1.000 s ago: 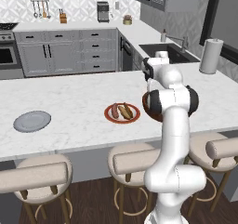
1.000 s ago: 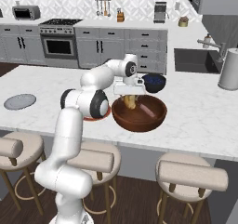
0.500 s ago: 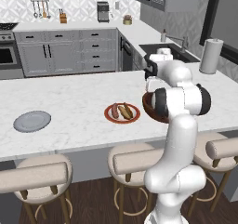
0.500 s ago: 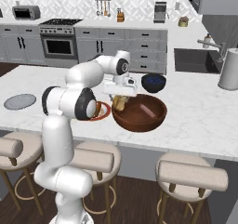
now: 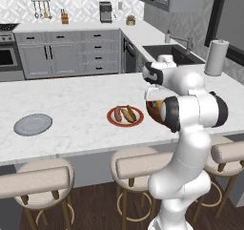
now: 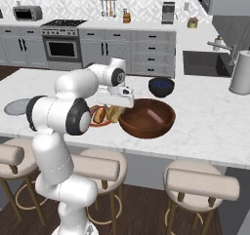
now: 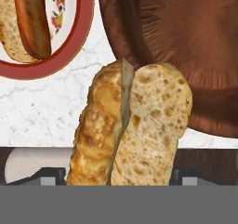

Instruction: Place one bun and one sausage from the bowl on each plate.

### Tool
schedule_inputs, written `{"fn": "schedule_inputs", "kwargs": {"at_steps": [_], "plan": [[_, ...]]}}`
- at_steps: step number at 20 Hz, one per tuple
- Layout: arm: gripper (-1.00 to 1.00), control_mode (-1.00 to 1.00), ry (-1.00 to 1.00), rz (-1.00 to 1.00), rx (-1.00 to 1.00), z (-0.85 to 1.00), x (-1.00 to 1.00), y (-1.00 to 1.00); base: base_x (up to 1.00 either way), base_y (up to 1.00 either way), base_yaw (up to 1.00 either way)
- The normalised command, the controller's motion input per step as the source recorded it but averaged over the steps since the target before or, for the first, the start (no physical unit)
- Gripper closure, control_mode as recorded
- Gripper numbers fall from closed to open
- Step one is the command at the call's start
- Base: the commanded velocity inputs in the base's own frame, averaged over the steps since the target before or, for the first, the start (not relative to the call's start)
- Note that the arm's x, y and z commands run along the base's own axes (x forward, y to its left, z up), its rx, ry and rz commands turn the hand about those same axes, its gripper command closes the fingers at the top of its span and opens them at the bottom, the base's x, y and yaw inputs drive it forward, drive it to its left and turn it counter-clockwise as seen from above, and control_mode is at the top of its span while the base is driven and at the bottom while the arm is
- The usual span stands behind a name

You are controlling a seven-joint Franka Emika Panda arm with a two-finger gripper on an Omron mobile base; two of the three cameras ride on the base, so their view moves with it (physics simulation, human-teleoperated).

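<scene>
A split golden-brown bread bun (image 7: 135,130) is held in the claw (image 7: 122,174) above the white marble worktop (image 7: 42,109), beside the reddish-brown wooden bowl (image 7: 186,42).

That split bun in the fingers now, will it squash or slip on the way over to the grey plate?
Probably soft: the bun has a porous, crumbly cut face, so a hard squeeze could dent it. It looks light for its size, so slipping seems unlikely. Since it is split lengthwise, the halves might spread apart when set on the grey plate. The red-rimmed plate already holds a bun and a sausage.
</scene>
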Motion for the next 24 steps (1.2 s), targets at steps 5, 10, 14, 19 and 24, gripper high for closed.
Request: {"fn": "schedule_inputs", "kwargs": {"at_steps": [5,10,14,19,24], "plan": [[1.0,-1.0,0.0,0.0,0.0,0.07,-0.04,0.0,0.0,0.0,0.0],[1.0,1.0,0.0,0.0,0.0,0.0,-0.04,0.0,-0.14,0.15,0.0],[1.0,1.0,0.0,0.0,0.0,0.0,0.0,0.0,-0.14,1.0,0.0],[1.0,1.0,0.0,0.0,0.0,0.0,0.0,0.0,-0.1,1.0,0.0],[1.0,1.0,0.0,0.0,0.0,0.0,0.0,0.0,-0.01,1.0,0.0]]}}
